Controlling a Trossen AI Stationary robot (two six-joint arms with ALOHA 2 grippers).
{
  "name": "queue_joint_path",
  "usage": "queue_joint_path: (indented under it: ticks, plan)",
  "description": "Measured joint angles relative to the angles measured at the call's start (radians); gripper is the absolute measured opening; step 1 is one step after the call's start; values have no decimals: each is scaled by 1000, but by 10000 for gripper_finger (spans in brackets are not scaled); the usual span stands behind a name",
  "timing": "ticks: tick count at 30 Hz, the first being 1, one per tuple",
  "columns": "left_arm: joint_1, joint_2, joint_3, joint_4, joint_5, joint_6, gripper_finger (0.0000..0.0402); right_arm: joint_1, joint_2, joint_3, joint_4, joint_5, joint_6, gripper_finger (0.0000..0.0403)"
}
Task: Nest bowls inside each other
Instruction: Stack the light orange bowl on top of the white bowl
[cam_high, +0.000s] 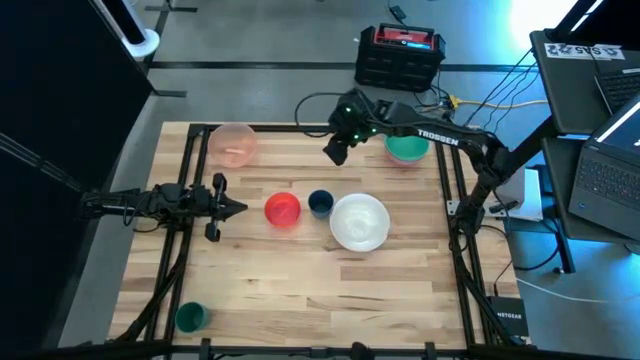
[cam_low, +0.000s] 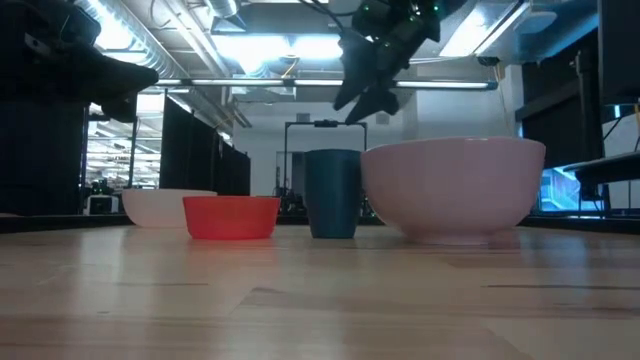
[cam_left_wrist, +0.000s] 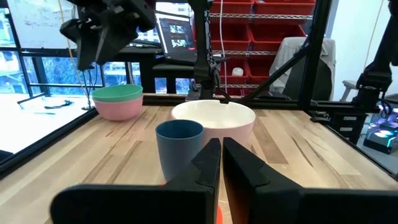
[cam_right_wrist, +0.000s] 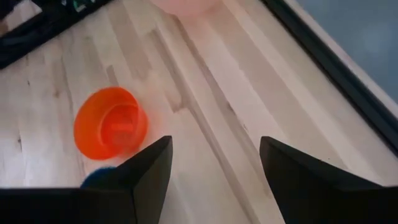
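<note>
On the wooden table a red bowl, a small dark blue cup and a large white bowl stand in a row, each on its base. A translucent peach-pink bowl stands far left. A green bowl sits inside a pink bowl far right. A small green bowl stands at the near left corner. My right gripper hangs open above the table's far middle, pointing down toward the red bowl, and holds nothing. My left gripper is shut, level, left of the red bowl.
Black frame rails run along the table's left and right sides. A black and red case stands beyond the far edge, and laptops and cables lie off to the right. Bare wood fills the near half.
</note>
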Motion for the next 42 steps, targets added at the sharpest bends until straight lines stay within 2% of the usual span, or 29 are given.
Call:
queue_joint_path:
  ticks: [6,13,15,17,19,20,31,37,40,42]
  plan:
    - [32,0,0,4,-24,117,0,2,4,21,-114,2,-9,227]
    - [37,4,0,25,-24,87,0,4,4,21,-224,3,10,227]
    - [37,4,0,86,-24,20,0,3,4,21,-245,0,25,227]
    - [40,5,2,165,-41,-115,0,4,4,21,-255,-6,36,227]
    - [56,18,10,251,-131,-166,0,4,4,21,-250,-7,39,227]
    - [72,27,36,229,-175,-183,1,3,4,21,-249,-8,33,227]
    - [452,695,687,-536,-310,-291,87,2,4,21,-247,-16,-69,227]
    - [699,1218,986,-849,-94,-292,122,2,4,21,-254,-16,-215,227]
    - [761,1419,1096,-966,-56,-268,125,2,3,21,-281,-24,-302,227]
    - [778,1504,1156,-1005,-55,-266,125,2,0,21,-313,-24,-372,227]
